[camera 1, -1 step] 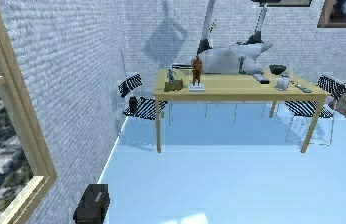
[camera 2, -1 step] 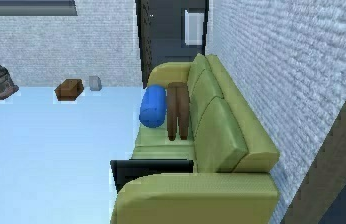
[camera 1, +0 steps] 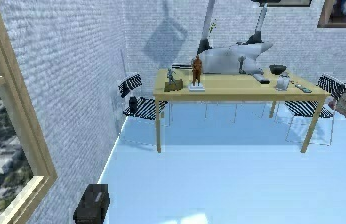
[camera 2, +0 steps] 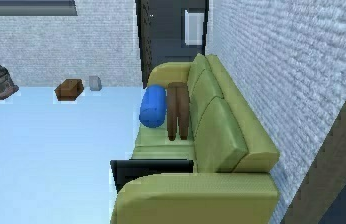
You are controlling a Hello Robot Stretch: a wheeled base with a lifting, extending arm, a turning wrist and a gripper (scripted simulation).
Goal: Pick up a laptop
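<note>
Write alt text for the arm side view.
An olive-green sofa stands along a white brick wall, with a blue cushion and a brown cushion on its seat. A dark flat panel, possibly a laptop, sits at its near end; a brown box lies on the floor beyond.

Wooden table [camera 1: 231, 90]: brown statuette [camera 1: 196, 70] near the forward view's left end, dark bowl [camera 1: 278, 70] and pale jug [camera 1: 283, 84] toward the right end.
Olive sofa [camera 2: 226, 130]: blue cushion [camera 2: 153, 105] beside brown cushion [camera 2: 178, 108], dark flat panel [camera 2: 151, 168] on the seat.
Pale floor [camera 2: 51, 140]: brown box [camera 2: 69, 89], small grey thing [camera 2: 96, 83].
</note>
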